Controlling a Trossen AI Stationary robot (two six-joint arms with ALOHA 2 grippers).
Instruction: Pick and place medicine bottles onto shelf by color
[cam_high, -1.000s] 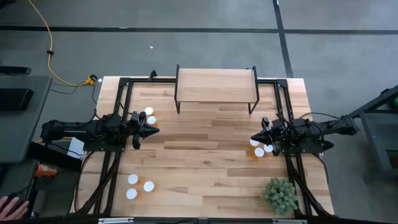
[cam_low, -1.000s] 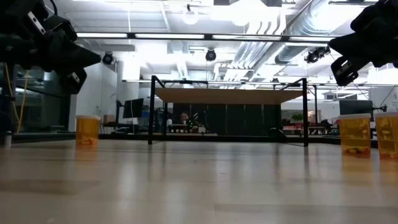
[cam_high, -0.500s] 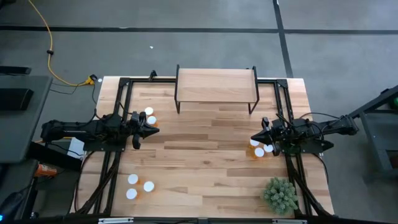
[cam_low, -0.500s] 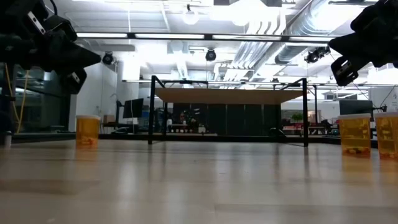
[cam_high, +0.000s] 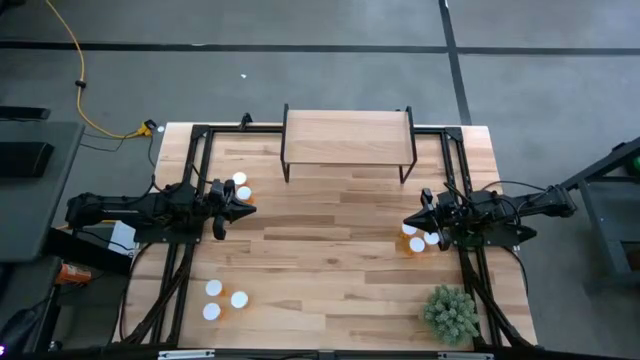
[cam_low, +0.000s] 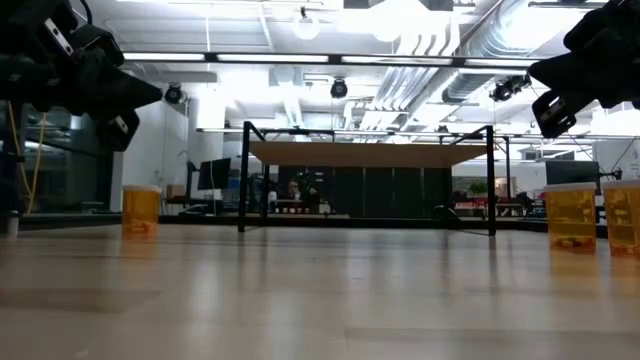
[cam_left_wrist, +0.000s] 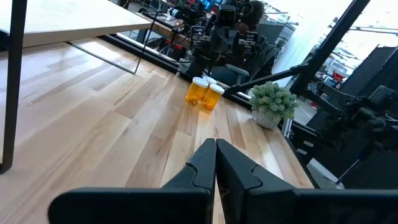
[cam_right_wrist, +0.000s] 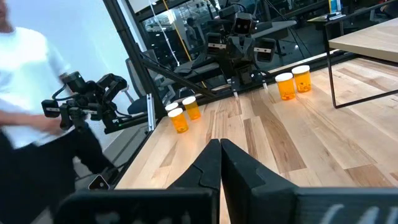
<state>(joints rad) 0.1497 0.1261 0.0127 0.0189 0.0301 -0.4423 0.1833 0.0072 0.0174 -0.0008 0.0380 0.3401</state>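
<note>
High view: left gripper (cam_high: 248, 208), fingers pressed together, empty, at table's 9 o'clock; right gripper (cam_high: 408, 222), likewise closed, at 3 o'clock. Medicine bottles (cam_high: 240, 186) in three clusters: 10, 3, 7 o'clock. Shelf (cam_high: 348, 137) at 12, bare. Potted plant (cam_high: 450, 313) at 5.

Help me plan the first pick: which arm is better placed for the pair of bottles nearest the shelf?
Left. The left tool, shut, hovers beside the two white-capped amber pill bottles near the light-wood shelf; the right tool is across the table.
</note>
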